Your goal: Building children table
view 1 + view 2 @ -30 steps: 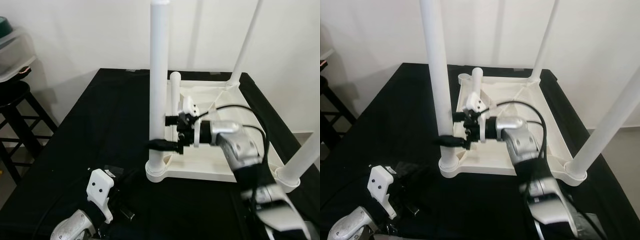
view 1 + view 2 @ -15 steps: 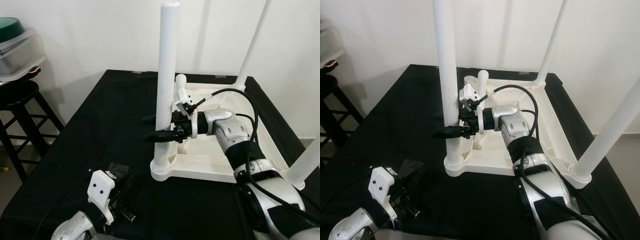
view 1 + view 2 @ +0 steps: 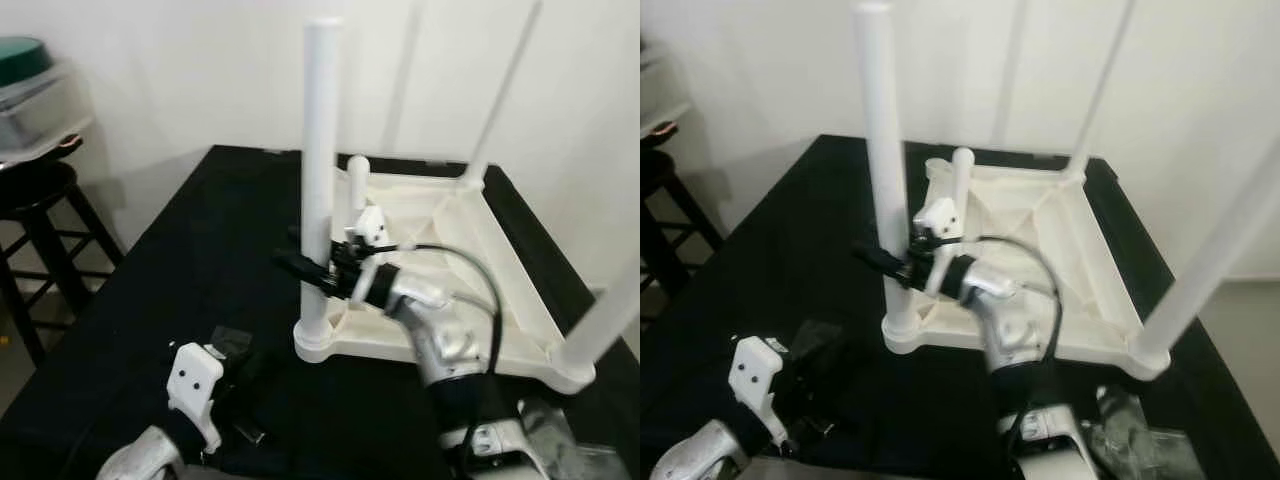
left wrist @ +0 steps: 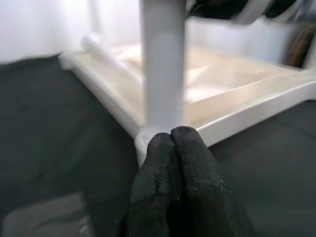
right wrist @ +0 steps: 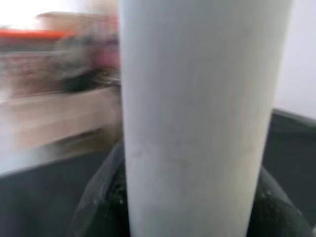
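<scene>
A white children's table lies upside down on a black cloth. Its near-left leg stands upright in the corner socket. My right gripper reaches in from the right at about a third of the leg's height, one black finger on each side of it, shut on it. In the right wrist view the leg sits close up between the fingers. My left gripper rests low on the cloth in front of that corner, fingers pressed together and holding nothing.
Two more legs stand at the far right and the near right corners. A loose white leg lies on the table's underside along its left side. A black stool and a plastic bin stand to the left. A small clear bag lies on the cloth.
The camera has shifted. My right gripper's fingers have closed in on the near-left leg, and its forearm now comes from lower down. The left gripper stays put.
</scene>
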`<state>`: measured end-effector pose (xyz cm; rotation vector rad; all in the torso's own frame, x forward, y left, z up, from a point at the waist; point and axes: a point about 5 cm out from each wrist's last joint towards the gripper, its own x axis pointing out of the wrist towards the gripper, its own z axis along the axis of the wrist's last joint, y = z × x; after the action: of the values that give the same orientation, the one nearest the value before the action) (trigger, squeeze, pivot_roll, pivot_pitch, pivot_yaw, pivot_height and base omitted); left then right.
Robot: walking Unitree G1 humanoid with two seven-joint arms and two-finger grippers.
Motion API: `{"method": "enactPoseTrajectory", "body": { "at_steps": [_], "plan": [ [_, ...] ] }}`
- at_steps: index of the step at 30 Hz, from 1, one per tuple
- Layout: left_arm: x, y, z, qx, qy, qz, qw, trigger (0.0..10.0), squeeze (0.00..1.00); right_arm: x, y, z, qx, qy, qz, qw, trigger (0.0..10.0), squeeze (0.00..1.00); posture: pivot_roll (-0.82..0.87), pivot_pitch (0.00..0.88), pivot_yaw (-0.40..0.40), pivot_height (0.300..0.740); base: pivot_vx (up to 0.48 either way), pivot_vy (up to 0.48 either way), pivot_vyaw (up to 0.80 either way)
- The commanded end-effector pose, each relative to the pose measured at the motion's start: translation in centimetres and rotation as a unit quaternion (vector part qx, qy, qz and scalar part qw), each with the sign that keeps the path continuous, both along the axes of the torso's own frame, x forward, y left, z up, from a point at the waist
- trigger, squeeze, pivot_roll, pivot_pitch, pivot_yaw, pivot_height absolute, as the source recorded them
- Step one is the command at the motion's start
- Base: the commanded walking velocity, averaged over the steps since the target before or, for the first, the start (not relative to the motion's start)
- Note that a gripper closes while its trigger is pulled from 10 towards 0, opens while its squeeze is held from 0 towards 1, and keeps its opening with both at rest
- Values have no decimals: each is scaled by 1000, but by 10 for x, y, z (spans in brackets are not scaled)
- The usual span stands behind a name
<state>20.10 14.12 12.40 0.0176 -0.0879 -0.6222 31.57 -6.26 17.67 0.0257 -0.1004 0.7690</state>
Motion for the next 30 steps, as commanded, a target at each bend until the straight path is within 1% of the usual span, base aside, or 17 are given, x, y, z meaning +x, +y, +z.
{"method": "enactPoseTrajectory", "body": {
  "at_steps": [1,3,4,7,8,9,10,12,13,16,17,21,22,23,27,28,30],
  "plan": [
    [0,4,0,3,1,1,1000,0,0,-4,-8,-26,-75,28,-62,995,0,0,-35,40,3,740,0,0,0],
    [0,4,0,3,1,1,1000,0,0,-4,-8,-26,-75,28,-62,995,0,0,-35,40,3,740,0,0,0],
    [3,3,0,2,3,-5,1000,0,0,0,-3,-33,-79,67,-29,994,0,0,-7,30,-15,740,0,0,0],
    [3,2,-1,2,2,-6,1000,0,0,1,0,-39,-65,105,-7,992,0,0,-11,29,-13,740,0,0,0],
    [3,2,-1,2,1,-2,1000,0,0,0,1,-35,-49,101,10,994,10000,0,-3,31,-15,740,0,0,0],
    [3,2,-1,2,1,-2,1000,0,0,0,1,-35,-49,101,10,994,10000,0,-3,31,-15,740,0,0,0],
    [3,2,0,2,-1,4,1000,0,0,-3,3,-27,-14,99,38,994,10000,35,-2,30,-16,740,0,0,0],
    [3,2,0,2,-1,4,1000,0,0,-3,3,-27,-14,99,38,994,10000,35,-2,30,-16,740,0,0,0],
    [3,2,0,2,-1,5,1000,0,0,-4,3,-22,-3,98,64,993,10000,1000,-1,28,-19,740,0,0,0],
    [3,2,0,2,-1,5,1000,0,0,-8,3,-7,2,86,113,990,10000,1000,0,27,-19,740,0,0,0],
    [4,2,0,1,-1,4,1000,0,0,-9,1,2,-14,60,142,988,10000,1000,1,23,-20,740,0,0,0],
    [4,2,0,1,-1,3,1000,0,0,-7,-2,11,-23,34,177,983,10000,1000,1,22,-20,740,0,0,0],
    [4,1,0,1,-1,1,1000,0,0,-3,-7,20,-38,8,224,974,10000,745,2,23,-22,740,0,0,0],
    [5,1,0,0,-1,1,1000,0,0,1,-12,27,-50,-7,260,964,10000,0,6,22,-19,740,0,0,0],
    [4,0,-1,0,0,0,1000,0,0,10,-18,35,-67,-14,307,949,10000,0,16,21,-19,740,0,0,0],
    [4,0,-1,1,0,0,1000,0,0,16,-19,39,-71,-6,339,938,10000,0,17,22,-22,740,0,0,0],
    [4,-1,-1,1,1,0,1000,0,0,21,-19,42,-76,1,363,929,10000,0,22,22,-23,740,0,0,0]
  ]
}}
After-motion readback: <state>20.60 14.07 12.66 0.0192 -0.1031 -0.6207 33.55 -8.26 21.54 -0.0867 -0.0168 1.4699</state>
